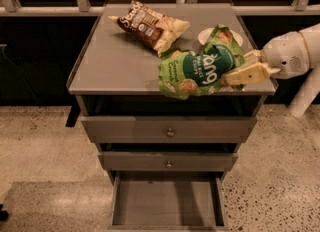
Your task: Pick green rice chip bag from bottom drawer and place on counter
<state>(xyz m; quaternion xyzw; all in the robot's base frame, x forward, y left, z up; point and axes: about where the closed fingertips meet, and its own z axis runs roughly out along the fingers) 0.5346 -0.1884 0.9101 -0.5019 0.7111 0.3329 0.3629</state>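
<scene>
The green rice chip bag [200, 71] hangs over the front right part of the counter [110, 61], held up by my gripper [235, 73]. The gripper reaches in from the right, and its pale fingers [247, 74] are shut on the bag's right end. The bag looks lifted above the counter top; I cannot tell whether its lower edge touches. The bottom drawer [167, 201] stands pulled open below, its grey floor bare.
A brown-and-cream chip bag [150, 25] lies at the back of the counter. A white bowl [237, 36] sits at the back right, partly behind the green bag. Two knobbed drawers [170, 132] are closed. A speckled floor surrounds the cabinet.
</scene>
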